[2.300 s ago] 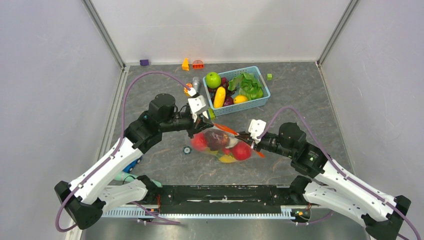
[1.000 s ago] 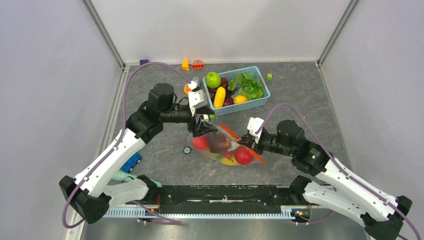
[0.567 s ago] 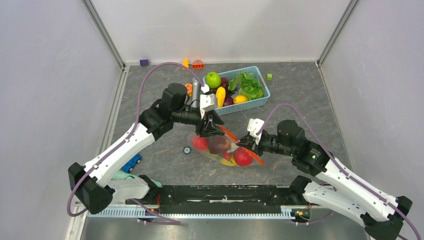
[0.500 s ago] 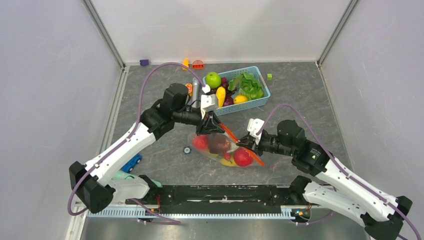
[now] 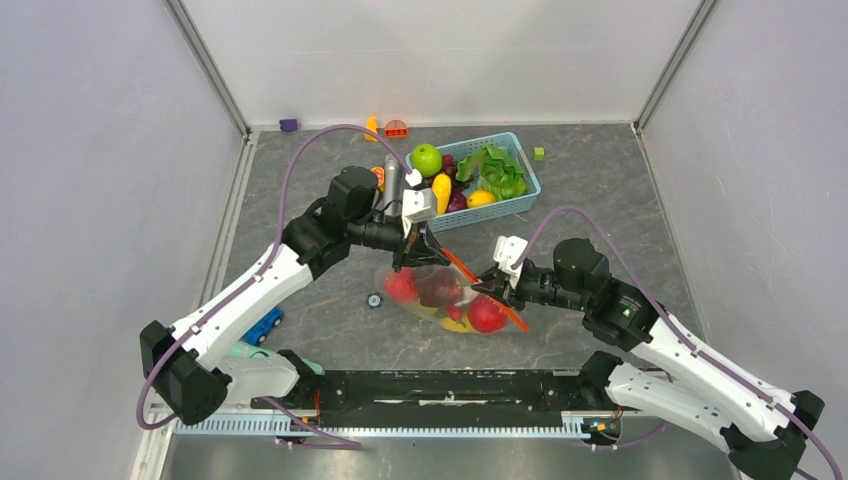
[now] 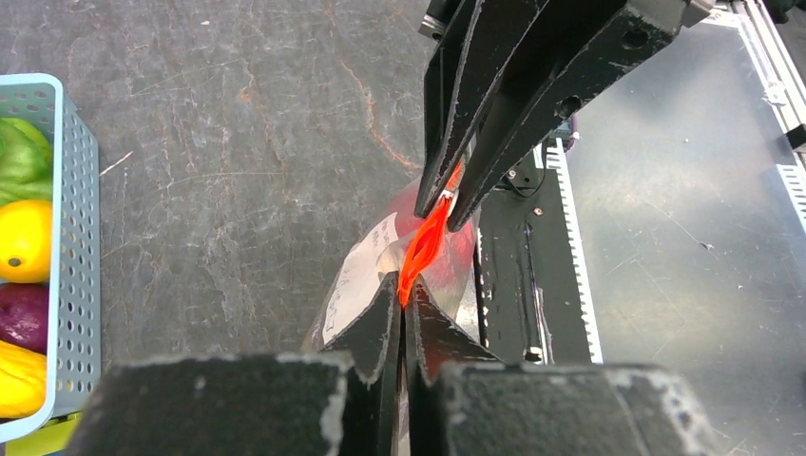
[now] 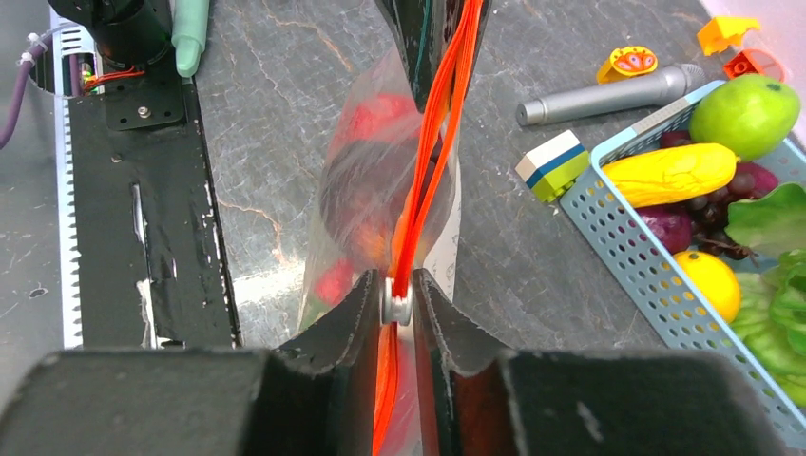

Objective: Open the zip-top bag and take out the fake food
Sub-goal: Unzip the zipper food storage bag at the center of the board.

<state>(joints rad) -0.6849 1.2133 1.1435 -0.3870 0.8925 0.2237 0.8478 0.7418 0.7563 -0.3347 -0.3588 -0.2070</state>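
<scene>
The zip-top bag (image 5: 440, 292) hangs between my two grippers just above the table. Through its clear plastic the fake food shows: a red fruit (image 5: 486, 313), a dark maroon one (image 5: 435, 285), another red one (image 5: 400, 285) and a yellow piece (image 5: 455, 321). My left gripper (image 5: 428, 258) (image 6: 403, 290) is shut on the far end of the orange zip strip (image 7: 432, 171) (image 6: 424, 245). My right gripper (image 5: 480, 289) (image 7: 396, 290) stands slightly open, the white slider (image 7: 396, 309) between its tips and the strip running down between its fingers.
The light-blue basket (image 5: 520, 205) sits behind the bag with a green apple (image 5: 426, 159), lettuce (image 5: 495, 170) and other produce. A grey microphone (image 5: 391, 178), a striped block (image 7: 551, 163), a small wheel (image 5: 373, 299) and a blue car (image 5: 262, 325) lie nearby.
My left gripper moved right to the bag's far end and closed on the zip strip. My right gripper's jaws, shut before, have parted a little. The bag has hardly moved.
</scene>
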